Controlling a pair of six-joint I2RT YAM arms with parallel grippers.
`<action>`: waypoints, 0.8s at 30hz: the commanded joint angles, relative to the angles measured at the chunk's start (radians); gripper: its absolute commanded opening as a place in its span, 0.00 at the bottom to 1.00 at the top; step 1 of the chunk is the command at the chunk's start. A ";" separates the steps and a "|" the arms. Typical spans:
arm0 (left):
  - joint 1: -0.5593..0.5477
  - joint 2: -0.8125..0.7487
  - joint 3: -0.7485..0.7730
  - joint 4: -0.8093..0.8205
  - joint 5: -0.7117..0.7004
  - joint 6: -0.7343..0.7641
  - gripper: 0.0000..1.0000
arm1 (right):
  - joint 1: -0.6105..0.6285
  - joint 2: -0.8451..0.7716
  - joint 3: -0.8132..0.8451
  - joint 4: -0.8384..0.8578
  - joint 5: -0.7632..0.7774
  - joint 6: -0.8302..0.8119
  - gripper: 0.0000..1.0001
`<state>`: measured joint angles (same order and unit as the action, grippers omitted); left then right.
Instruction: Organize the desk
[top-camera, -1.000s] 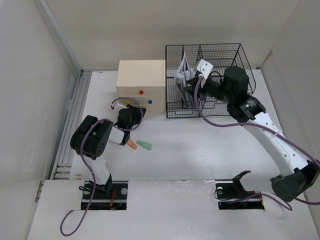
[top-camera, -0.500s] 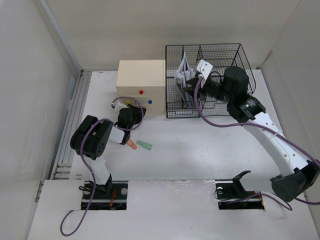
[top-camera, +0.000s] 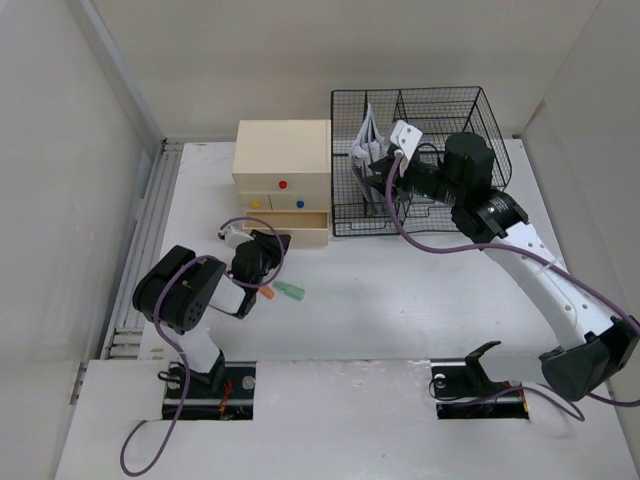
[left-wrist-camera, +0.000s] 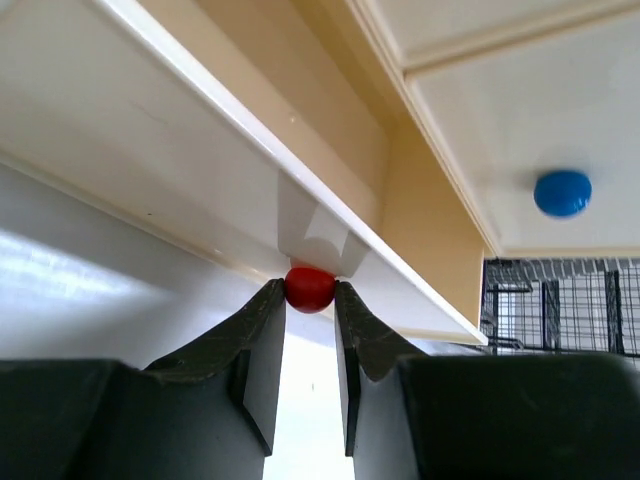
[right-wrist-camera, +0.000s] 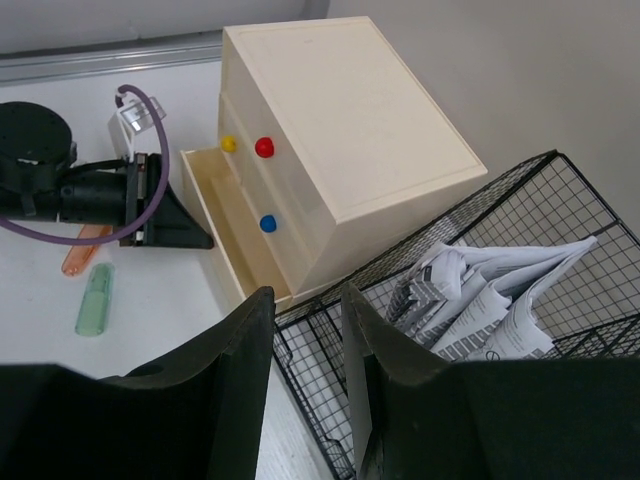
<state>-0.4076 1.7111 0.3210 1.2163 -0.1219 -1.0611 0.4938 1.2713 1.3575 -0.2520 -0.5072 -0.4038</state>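
Top external view, desk: the wide matte-white desk (top-camera: 420, 300) carries everything. The cream wooden drawer box (top-camera: 283, 150) stands toward its far side.
Top external view, drawer: the bottom drawer (top-camera: 300, 222) juts out in front of the drawer box, with the left gripper (top-camera: 266, 244) at its front.
Top external view, clutter: a slim orange marker (top-camera: 264, 293) and a pale green marker (top-camera: 290, 291) lie loose in front of the drawer box, just beside the left arm.
Top external view, risk: a sweep of that arm could, I reckon, knock the markers away before they are stowed.
Left wrist view, grip: the left gripper is clenched on the small round red knob (left-wrist-camera: 310, 288) of the drawer front. Only the fingertips (left-wrist-camera: 270, 310) pinch it.
Left wrist view, risk: so shallow a pinch on a round knob looks liable to slip. A skewed pull might jam the bottom drawer or drag the light drawer box along the desk.
Left wrist view, overpull: too long a pull could bring the drawer right out.
Right wrist view, tool: the right gripper (right-wrist-camera: 308, 330) hangs with jaws parted and nothing between them. It is above the black wire-mesh rack (right-wrist-camera: 560, 200) to the right of the drawer box, where folded papers (right-wrist-camera: 500, 290) stand.
Right wrist view, risk: coming down carelessly, it may snag the mesh or crumple the papers. Reaching for the markers, it would pass near the left arm and might collide.
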 joint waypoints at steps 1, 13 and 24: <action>-0.042 -0.053 -0.066 0.020 -0.005 -0.028 0.06 | -0.001 -0.003 -0.001 0.056 -0.037 -0.006 0.38; -0.106 -0.209 -0.088 -0.103 -0.027 -0.007 0.72 | -0.001 0.045 0.023 -0.007 -0.111 -0.018 0.46; -0.296 -1.151 0.001 -0.831 -0.197 0.237 0.11 | 0.080 0.157 0.094 -0.205 -0.079 -0.225 0.35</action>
<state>-0.6899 0.7650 0.2565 0.6594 -0.2356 -0.9451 0.5293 1.4532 1.4193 -0.4599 -0.6296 -0.5850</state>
